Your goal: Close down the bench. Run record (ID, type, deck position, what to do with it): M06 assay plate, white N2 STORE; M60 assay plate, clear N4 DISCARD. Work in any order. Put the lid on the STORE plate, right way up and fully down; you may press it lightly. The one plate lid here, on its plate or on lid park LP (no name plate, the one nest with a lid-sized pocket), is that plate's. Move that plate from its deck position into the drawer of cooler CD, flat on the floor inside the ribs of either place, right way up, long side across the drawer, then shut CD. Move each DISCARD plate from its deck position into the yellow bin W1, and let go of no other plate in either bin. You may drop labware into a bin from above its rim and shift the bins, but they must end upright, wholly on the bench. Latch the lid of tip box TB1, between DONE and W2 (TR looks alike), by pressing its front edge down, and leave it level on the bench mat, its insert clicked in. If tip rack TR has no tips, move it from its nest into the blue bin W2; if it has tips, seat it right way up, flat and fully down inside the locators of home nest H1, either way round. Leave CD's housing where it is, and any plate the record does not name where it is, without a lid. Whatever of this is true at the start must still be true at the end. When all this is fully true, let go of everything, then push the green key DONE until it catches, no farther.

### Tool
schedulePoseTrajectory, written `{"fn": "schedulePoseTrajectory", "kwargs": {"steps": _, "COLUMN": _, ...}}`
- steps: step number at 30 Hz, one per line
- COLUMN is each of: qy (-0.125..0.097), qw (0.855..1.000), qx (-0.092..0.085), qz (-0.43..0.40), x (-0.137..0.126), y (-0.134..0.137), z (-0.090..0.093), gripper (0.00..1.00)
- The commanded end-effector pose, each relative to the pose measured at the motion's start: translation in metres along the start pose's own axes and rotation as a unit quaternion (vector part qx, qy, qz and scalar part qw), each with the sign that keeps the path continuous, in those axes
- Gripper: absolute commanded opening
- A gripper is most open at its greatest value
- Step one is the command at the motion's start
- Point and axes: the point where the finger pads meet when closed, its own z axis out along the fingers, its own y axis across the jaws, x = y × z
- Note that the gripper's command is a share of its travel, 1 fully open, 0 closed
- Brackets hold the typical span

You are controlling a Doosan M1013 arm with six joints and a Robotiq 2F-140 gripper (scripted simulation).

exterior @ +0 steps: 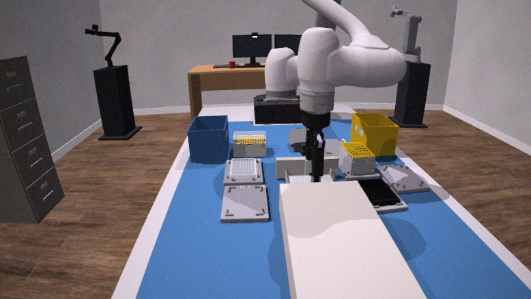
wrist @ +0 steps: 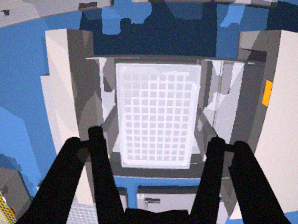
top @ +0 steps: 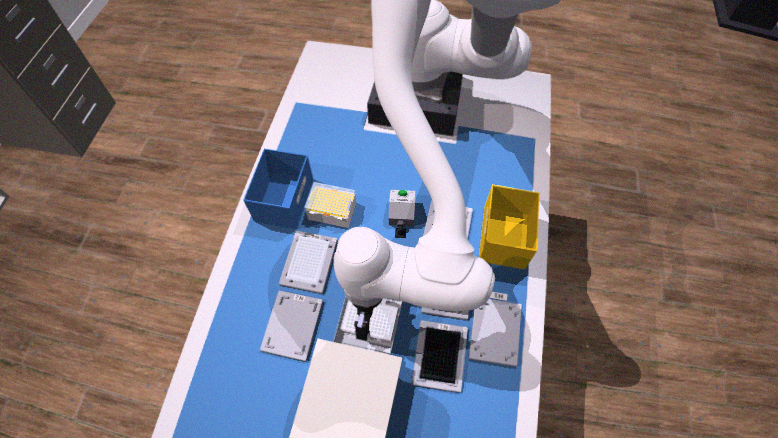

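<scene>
Reaching down at lower centre of the top view, the white arm [top: 419, 269] hangs over the open drawer [wrist: 67, 96] of the cream cooler [top: 348, 389]. Its gripper [wrist: 158, 145] is open above the white plate [wrist: 158, 112], which sits inside that drawer. Right of it lies the black plate [top: 440, 354].

A: We lose most of the white plate [top: 381, 321] under the arm [top: 413, 272] from above.

B: And the cooler [exterior: 334, 237] blocks our side view. The nest labels [top: 298, 297] are too small for us.
</scene>
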Motion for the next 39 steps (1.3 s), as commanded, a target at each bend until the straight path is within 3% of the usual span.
{"fn": "schedulePoseTrajectory", "kwargs": {"steps": 1, "qy": 0.0, "qw": 1.0, "qx": 0.001, "qz": 0.0, "x": 0.0001, "y": -0.0006, "z": 0.0006, "gripper": 0.0}}
{"fn": "schedulePoseTrajectory", "kwargs": {"steps": 22, "qy": 0.0, "qw": 1.0, "qx": 0.001, "qz": 0.0, "x": 0.0001, "y": -0.0006, "z": 0.0006, "gripper": 0.0}}
{"fn": "schedulePoseTrajectory", "kwargs": {"steps": 23, "qy": 0.0, "qw": 1.0, "qx": 0.001, "qz": 0.0, "x": 0.0001, "y": -0.0006, "z": 0.0006, "gripper": 0.66}}
{"fn": "schedulePoseTrajectory", "kwargs": {"steps": 39, "qy": 0.0, "qw": 1.0, "qx": 0.001, "qz": 0.0, "x": 0.0001, "y": -0.0006, "z": 0.0006, "gripper": 0.66}}
